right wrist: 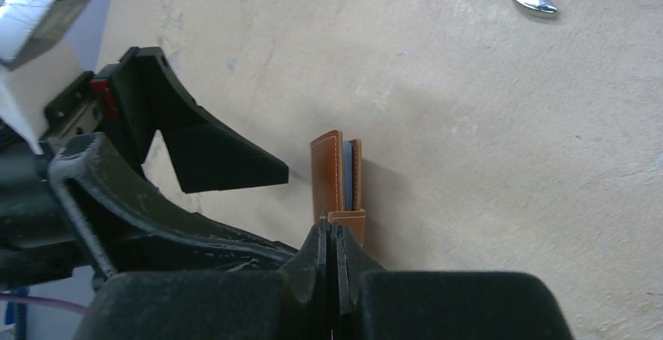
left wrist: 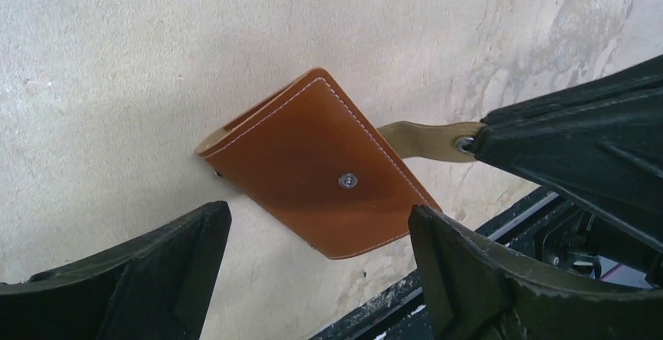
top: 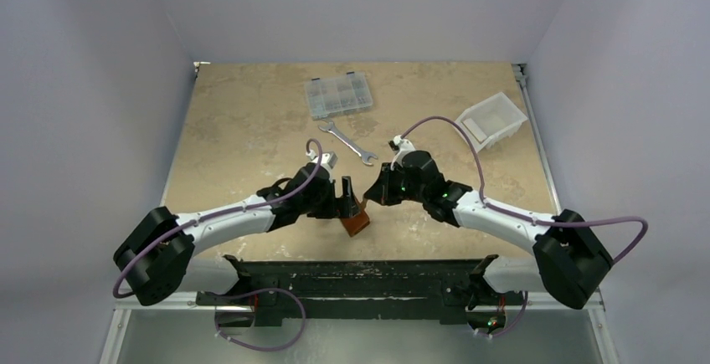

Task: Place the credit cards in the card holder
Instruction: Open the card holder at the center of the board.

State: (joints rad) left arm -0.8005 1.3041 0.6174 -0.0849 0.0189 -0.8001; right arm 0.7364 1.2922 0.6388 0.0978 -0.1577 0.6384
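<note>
The reddish-brown card holder (left wrist: pixel 313 170) is folded shut, snap stud facing my left wrist camera, and hangs tilted in the air near the table's front edge (top: pixel 358 223). My right gripper (right wrist: pixel 331 229) is shut on the holder's tan closing strap (left wrist: pixel 418 140). In the right wrist view the holder (right wrist: pixel 327 174) is edge-on, and a thin pale bluish card edge (right wrist: pixel 345 174) shows between its leaves. My left gripper (left wrist: pixel 319 266) is open, one finger on each side of the holder's near end, touching nothing. No loose credit card is in view.
A silver wrench (top: pixel 349 142) lies behind the grippers. A clear compartment box (top: pixel 337 96) stands at the back centre and a white plastic bin (top: pixel 491 119) at the back right. The black mounting rail (top: pixel 360 280) runs just in front of the holder.
</note>
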